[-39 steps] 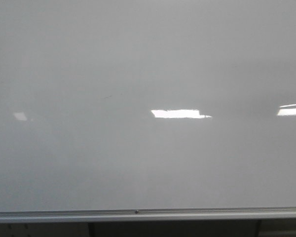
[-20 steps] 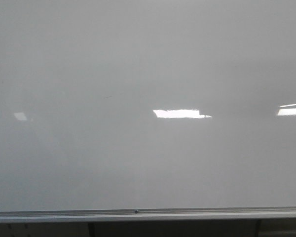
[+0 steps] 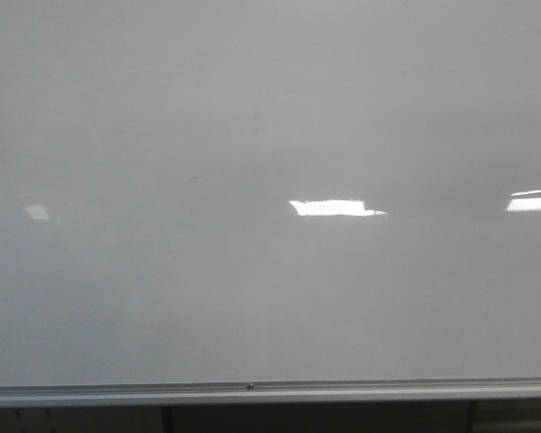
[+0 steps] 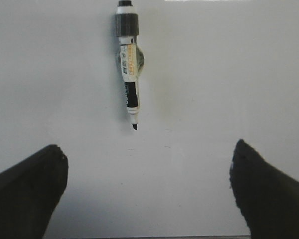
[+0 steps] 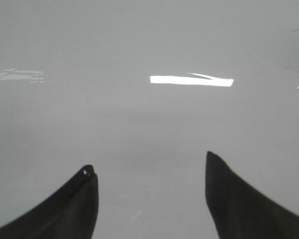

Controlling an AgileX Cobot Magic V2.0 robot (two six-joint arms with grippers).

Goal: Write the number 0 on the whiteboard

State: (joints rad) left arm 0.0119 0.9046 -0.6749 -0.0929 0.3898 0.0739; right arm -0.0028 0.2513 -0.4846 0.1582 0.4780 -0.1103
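Black-tipped marker (image 4: 129,69) bears an unreadable label, whiteboard (image 3: 270,108) unwritten.

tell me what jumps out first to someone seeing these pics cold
The marker in the left wrist view grabs the eye: uncapped, lying on a pale surface beyond the wide-open left gripper. In the front view the whiteboard fills nearly everything, bearing no written number, only bright light reflections near its middle.
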